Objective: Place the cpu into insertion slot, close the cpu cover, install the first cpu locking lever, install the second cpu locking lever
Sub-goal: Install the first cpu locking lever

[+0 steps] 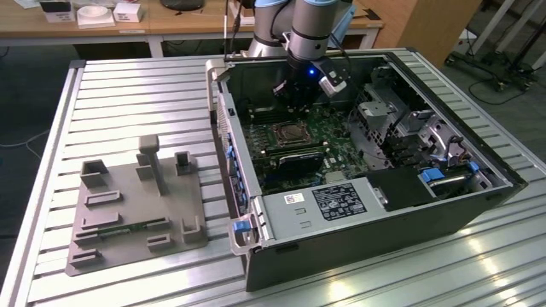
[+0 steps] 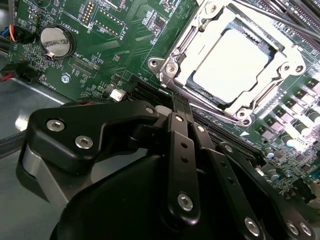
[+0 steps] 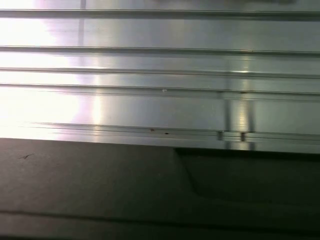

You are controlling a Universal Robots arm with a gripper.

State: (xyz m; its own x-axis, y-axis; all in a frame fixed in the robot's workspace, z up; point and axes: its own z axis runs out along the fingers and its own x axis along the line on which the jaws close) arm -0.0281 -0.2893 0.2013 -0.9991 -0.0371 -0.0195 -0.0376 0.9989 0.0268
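Jaws stand closed, the two black fingers (image 2: 176, 150) drawn together to a single narrow tip with nothing seen between them. In the second wrist view the gripper (image 2: 179, 107) has its tip just beside one corner of the insertion slot; whether it touches the metal there cannot be told.

Arm pose: in the exterior view the arm (image 1: 309, 25) descends nearly vertically into the open computer case (image 1: 384, 236), wrist straight, gripper (image 1: 298, 96) pointing down at the green motherboard (image 1: 333, 137). It hangs just beyond the insertion slot (image 1: 291, 134), on the side away from the power-supply box (image 1: 337, 201). A small blue light (image 1: 312, 71) glows on the wrist.

Task items: the cpu (image 2: 232, 62) lies flat inside the insertion slot, its pale metal top showing through the window of the cpu cover (image 2: 187, 52). The cover's silver frame lies down over the chip's edges.

Markings: the power-supply box, well apart from the slot, carries a black label and a smaller white one, both with print. White legends are printed over the motherboard (image 2: 135, 45) around the slot. A round coin battery (image 2: 56, 41) sits on the board well apart from the slot, with a printed legend beside it.

Surroundings: the case rests on a ribbed aluminium table (image 1: 128, 96); a grey fixture tray (image 1: 132, 204) lies on the table outside the case, far from the slot.
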